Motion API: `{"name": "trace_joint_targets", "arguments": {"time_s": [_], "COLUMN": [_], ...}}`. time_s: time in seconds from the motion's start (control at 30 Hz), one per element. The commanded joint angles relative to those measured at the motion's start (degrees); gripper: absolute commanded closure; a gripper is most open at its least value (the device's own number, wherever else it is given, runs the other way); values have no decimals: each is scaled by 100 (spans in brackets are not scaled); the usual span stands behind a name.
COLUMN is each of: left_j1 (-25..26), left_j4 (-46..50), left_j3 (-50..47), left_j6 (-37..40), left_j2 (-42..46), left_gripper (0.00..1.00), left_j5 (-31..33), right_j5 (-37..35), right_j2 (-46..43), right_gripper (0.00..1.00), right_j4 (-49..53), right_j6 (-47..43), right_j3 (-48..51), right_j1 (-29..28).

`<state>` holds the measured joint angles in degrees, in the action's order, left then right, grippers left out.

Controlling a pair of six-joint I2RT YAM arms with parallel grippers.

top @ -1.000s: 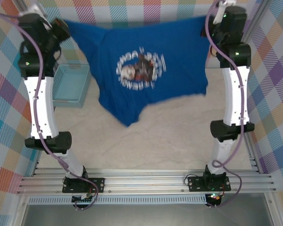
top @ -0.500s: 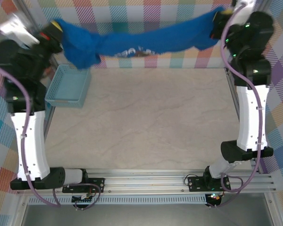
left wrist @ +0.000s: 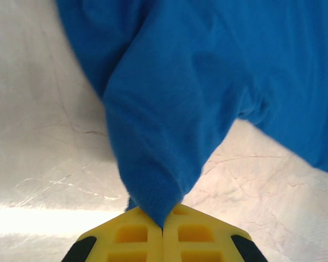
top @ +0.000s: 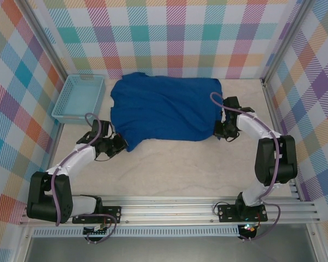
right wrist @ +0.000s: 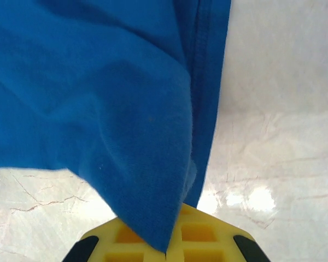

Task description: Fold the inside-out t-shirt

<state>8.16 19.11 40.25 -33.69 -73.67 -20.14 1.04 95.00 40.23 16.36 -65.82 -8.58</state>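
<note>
The pale, marble-patterned table [top: 180,164] carries the royal-blue t-shirt [top: 164,112]. The t-shirt lies spread in a rough rectangle between the two grippers and reaches away from them toward the far wall, showing plain blue cloth. The light blue mesh basket [top: 79,97] sits ahead of the left gripper [top: 119,144] and off to its left, just beside the shirt's left edge. The left gripper lies low at the shirt's near-left corner, and its yellow fingers [left wrist: 131,236] are pressed together, pinching a tapering point of cloth. The right gripper [top: 218,130] lies low at the near-right corner, its jaws likewise clamped on a hanging fold beside the stitched hem [right wrist: 208,82].
</note>
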Motion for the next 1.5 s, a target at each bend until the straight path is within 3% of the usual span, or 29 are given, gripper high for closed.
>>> {"name": "trace_joint_targets", "arguments": {"time_s": [0.0,0.27,0.47,0.57,0.8,0.93,1.23,1.37,1.47], "left_j1": [32,-9,-616,-896,-922,-845,94,168,168], "left_j4": [17,812,1705,1980,2214,2510,2970,3355,3184], "left_j3": [-93,-286,76,113,-179,-461,-1035,-767,-619], "left_j6": [-12,-204,-4,64,190,-83,-1153,-942,-859], "left_j2": [4,1021,1924,2149,1880,2183,2745,2651,2484], "left_gripper": [100,100,100,100,100,100,100,100,100], "left_j5": [-166,-106,-51,-130,-571,-855,-635,-422,-305], "right_j5": [-1,-662,-855,-1026,-842,-1046,-1703,-2024,-1717], "right_j2": [1,-251,-790,-1082,-1063,-1183,-1080,-1007,-918], "right_gripper": [96,94,98,97,95,94,93,93,94], "right_j4": [142,518,495,544,569,673,813,916,865], "right_j6": [443,404,280,237,245,300,535,493,465], "right_j3": [87,290,291,362,569,769,1057,936,905], "right_j1": [75,569,806,822,823,823,824,823,809]}}
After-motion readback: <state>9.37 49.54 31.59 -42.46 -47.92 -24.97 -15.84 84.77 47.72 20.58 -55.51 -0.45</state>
